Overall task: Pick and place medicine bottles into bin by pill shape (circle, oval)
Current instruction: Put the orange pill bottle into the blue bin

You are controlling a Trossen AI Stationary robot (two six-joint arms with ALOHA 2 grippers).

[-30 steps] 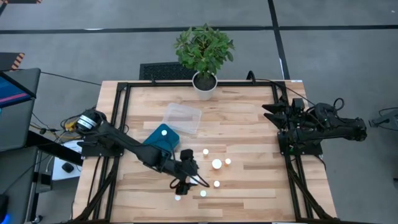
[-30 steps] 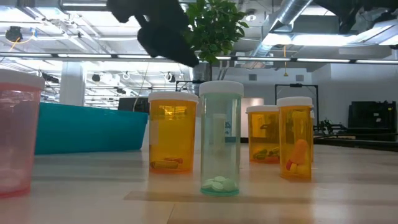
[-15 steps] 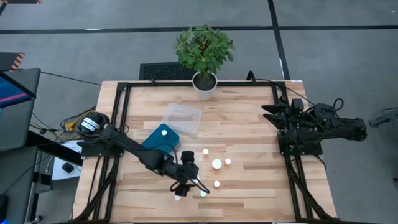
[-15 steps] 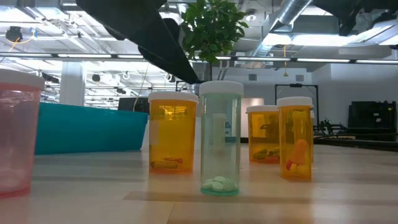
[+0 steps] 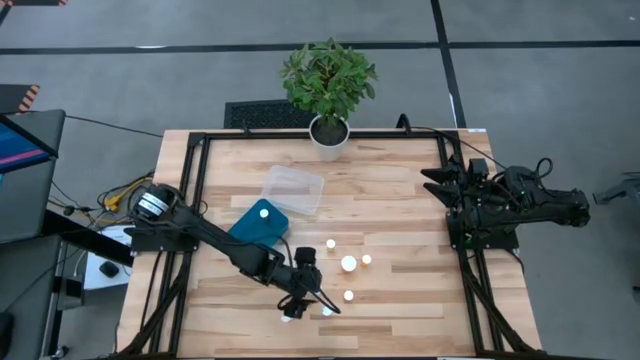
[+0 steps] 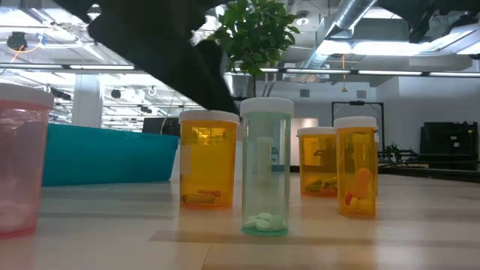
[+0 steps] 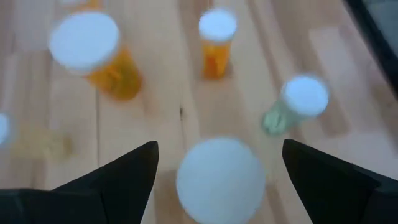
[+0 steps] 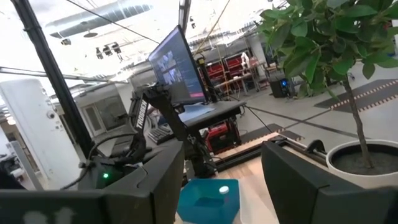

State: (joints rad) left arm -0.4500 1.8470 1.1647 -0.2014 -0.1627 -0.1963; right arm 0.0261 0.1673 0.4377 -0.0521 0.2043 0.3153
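The left claw (image 7: pixel 214 163) hangs spread wide over a white-capped bottle (image 7: pixel 220 179) at the table's (image 5: pixel 400 210) near edge, so the pick is not yet made; next it should drop and close, while the right claw (image 8: pixel 222 163) waits spread at the right side.

No legible text, label, brand or number on any bottle or surface.

Two dark fingers (image 8: pixel 298 180) apart at 6 o'clock. Between them, teal bin (image 8: pixel 208 200) holding a white-capped bottle (image 8: pixel 223 190). Potted plant (image 8: pixel 348 68) at 3 o'clock; monitor (image 8: pixel 177 65) behind.
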